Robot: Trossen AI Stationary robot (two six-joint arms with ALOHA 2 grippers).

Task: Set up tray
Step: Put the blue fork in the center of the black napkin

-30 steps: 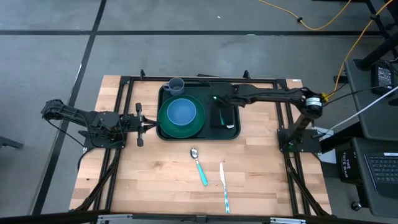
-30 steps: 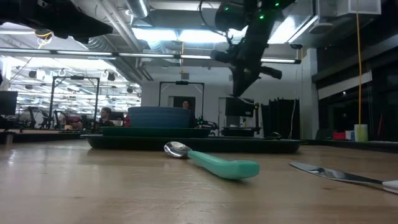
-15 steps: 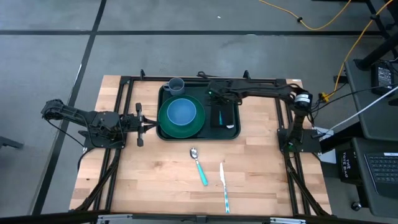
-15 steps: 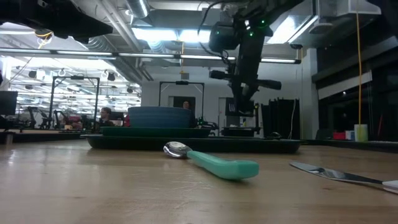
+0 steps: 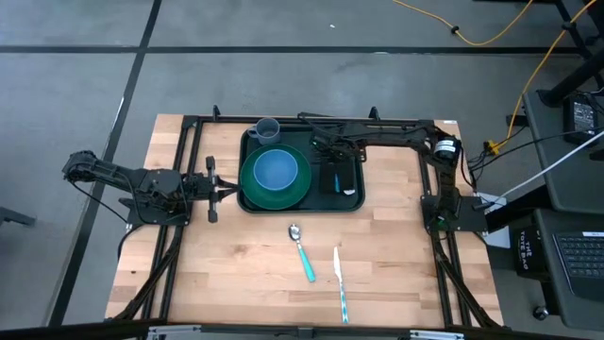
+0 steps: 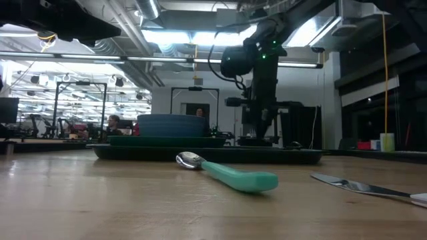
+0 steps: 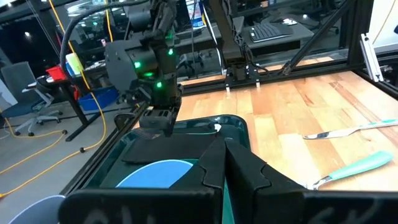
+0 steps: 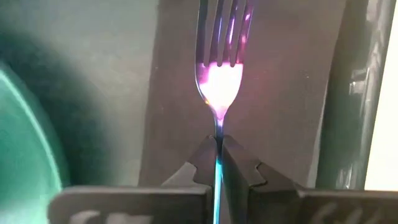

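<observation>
The pale wood-plank tabletop [image 5: 236, 274] carries the tray [image 5: 249, 202], a dark, smooth plastic rectangle with rounded corners near the far edge, its long axis running left to right. On it sit a round green plate [image 5: 298, 191], a blue bowl [image 5: 276, 171] and a flat black napkin [image 5: 345, 176]. The right tool [image 8: 218, 142] pinches a shiny metal fork [image 8: 219, 74] over the napkin. The left tool [image 7: 224, 149], shut and empty, waits beside the tray's left end.
</observation>
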